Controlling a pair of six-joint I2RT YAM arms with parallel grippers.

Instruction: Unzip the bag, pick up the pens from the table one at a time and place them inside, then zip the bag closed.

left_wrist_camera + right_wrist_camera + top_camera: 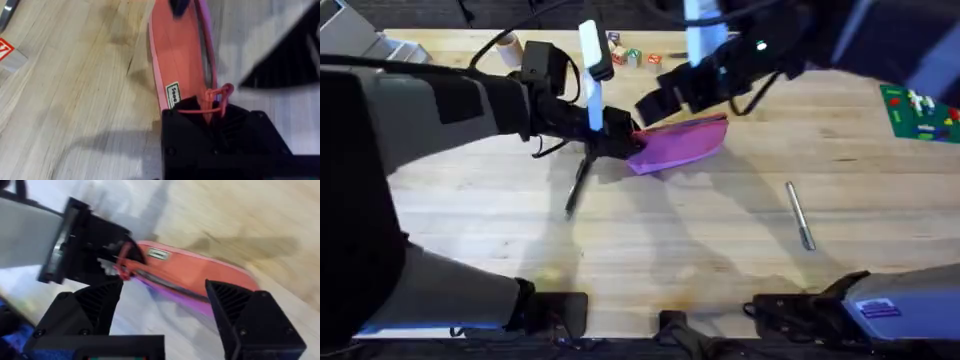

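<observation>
The bag (682, 143) lies on the table (670, 250) in the upper middle of the overhead frame, its long axis running left to right. The left tool (618, 132) is clenched on the zipper cord (216, 96) at the bag's left end. The right tool (165, 300) is released, above the bag. 2 pens lie apart: black pen (578, 184) at lower left, silver pen (800, 214) at lower right.

Pink bag (682, 143), black pen (579, 184), silver-grey pen (800, 215), pale plank-seamed wooden table (700, 250).

small illegible label (172, 94) on bag (177, 50)
</observation>
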